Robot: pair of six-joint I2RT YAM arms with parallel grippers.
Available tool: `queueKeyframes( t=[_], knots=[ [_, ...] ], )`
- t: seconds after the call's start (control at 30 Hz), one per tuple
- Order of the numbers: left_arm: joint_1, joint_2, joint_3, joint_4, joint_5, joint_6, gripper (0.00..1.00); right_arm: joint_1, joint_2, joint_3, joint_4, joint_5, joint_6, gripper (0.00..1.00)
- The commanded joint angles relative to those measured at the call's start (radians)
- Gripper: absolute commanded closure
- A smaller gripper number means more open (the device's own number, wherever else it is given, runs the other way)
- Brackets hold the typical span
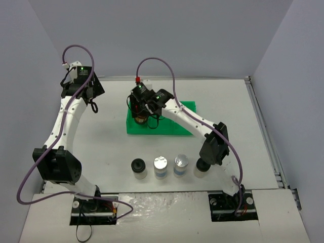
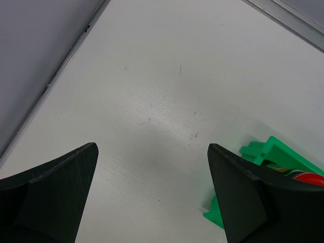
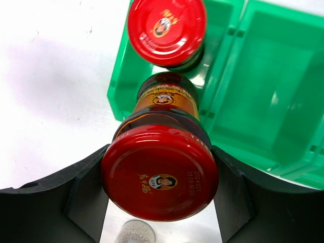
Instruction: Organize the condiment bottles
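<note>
My right gripper (image 3: 159, 202) is shut on a red-capped dark brown jar (image 3: 159, 177), its lower end inside the left compartment of the green tray (image 3: 273, 96). A second red-capped jar (image 3: 166, 30) stands just beyond it in the same compartment. In the top view the right gripper (image 1: 142, 112) is over the tray's left end (image 1: 132, 127). Two black-capped jars (image 1: 137, 167) (image 1: 201, 167) and two silver-capped jars (image 1: 160, 165) (image 1: 181, 164) stand in a row near the front. My left gripper (image 1: 86, 92) (image 2: 152, 152) is open and empty over bare table.
The right arm's elbow (image 1: 213, 144) hangs over the right black-capped jar. The tray's middle and right compartments (image 3: 283, 76) hold nothing. A tray corner (image 2: 271, 152) and a red cap (image 2: 309, 178) show in the left wrist view. Walls close the back and sides.
</note>
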Motion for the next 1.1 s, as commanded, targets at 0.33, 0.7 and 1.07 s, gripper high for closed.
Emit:
queueKeyframes(
  t=[0.33,0.7,1.07],
  knots=[
    [0.008,-0.065,-0.001,0.032,0.019,0.004,0.12,0.023,-0.006,0.037,0.100,0.042,-0.010,1.00],
    [0.008,-0.076,-0.013,0.033,0.021,0.012,0.12,0.029,0.029,-0.014,0.144,0.043,-0.008,1.00],
    [0.008,-0.085,-0.025,0.037,0.027,0.017,0.12,0.032,0.068,-0.043,0.155,0.051,-0.002,1.00]
  ],
)
